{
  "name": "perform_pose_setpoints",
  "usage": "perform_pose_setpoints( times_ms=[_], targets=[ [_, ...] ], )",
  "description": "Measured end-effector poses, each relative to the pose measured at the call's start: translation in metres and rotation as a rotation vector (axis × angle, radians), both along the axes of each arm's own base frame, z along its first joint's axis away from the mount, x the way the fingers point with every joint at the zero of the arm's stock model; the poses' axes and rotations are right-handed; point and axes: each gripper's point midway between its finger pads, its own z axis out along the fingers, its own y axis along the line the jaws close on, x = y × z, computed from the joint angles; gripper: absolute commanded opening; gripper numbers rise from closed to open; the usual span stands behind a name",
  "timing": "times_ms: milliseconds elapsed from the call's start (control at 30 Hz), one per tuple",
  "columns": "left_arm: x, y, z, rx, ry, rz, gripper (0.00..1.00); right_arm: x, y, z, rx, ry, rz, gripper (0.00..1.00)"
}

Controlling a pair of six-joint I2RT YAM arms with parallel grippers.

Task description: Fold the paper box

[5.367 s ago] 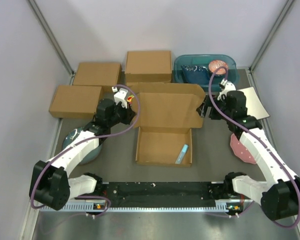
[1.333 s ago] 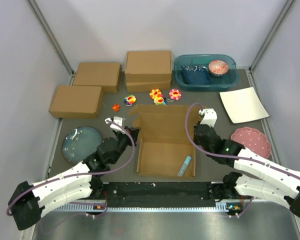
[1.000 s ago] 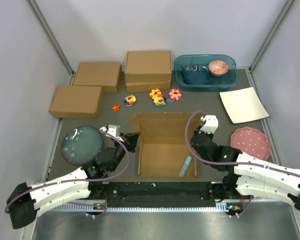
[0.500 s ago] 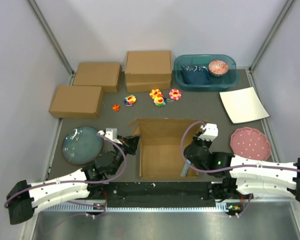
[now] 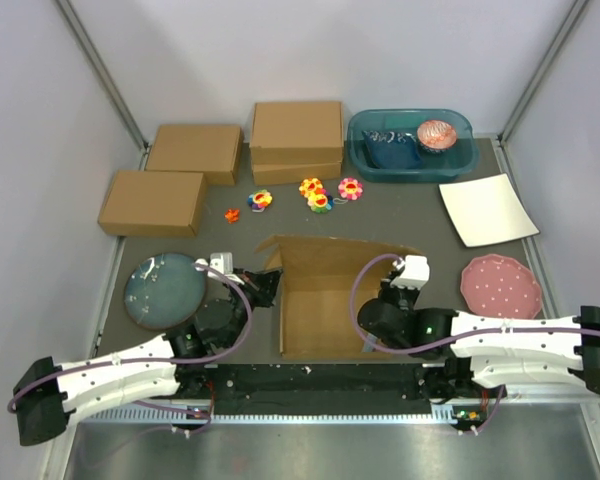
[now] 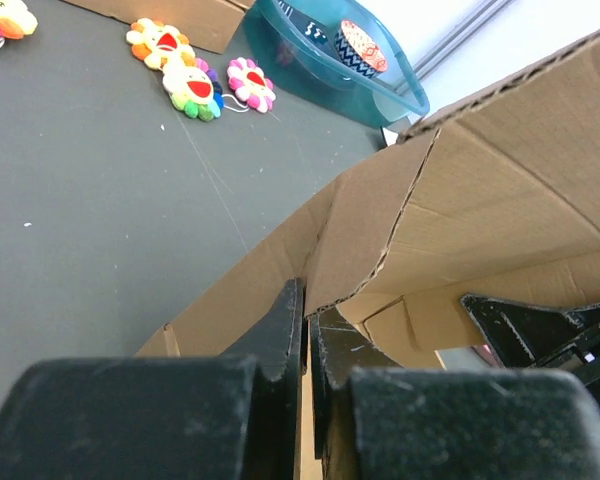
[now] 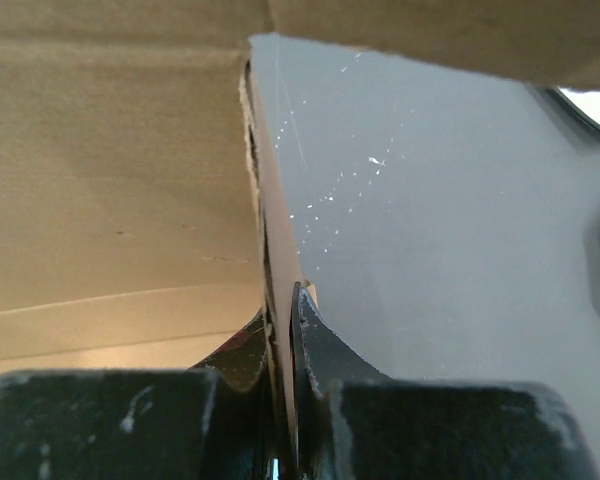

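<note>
Four closed brown boxes (image 5: 151,202) sit at the far left and back of the table (image 5: 420,215). Nearer, a round blue-green plate (image 5: 158,287) lies flat, just beside the left arm. The left gripper (image 6: 306,320) has its jaws nipped tight on the edge of a cardboard flap at the left side of the paper box (image 5: 320,270).

That box stands in the near middle of the table, between the two arms. Its tray is on the surface and its lid is lifted and standing up at the back of the tray.

Behind it, a few bright flower toys (image 5: 320,192) lie scattered on the dark mat, well apart from the cardboard. The right gripper (image 7: 282,320) is clamped on the thin upright wall at the box's right side, with one finger on each face of it.

Farther right, a teal bin (image 5: 460,150) sits at the back with some items inside. A white sheet (image 5: 487,209) lies in front of it, and a pink plate (image 5: 495,285) is nearest the right arm.
</note>
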Motion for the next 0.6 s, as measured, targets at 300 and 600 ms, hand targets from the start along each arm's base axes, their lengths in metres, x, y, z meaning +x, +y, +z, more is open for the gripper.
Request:
perform_pose_setpoints(
  times_ms=[300, 600],
  targets=[
    [0.006, -0.005, -0.012, 0.015, 0.046, 0.036, 0.0, -0.005, 0.002, -0.01, -0.039, 0.025, 0.022, 0.0],
    [0.004, -0.008, -0.017, 0.03, 0.044, 0.047, 0.0, -0.012, 0.0, -0.015, -0.078, 0.041, 0.049, 0.08]
  ],
)
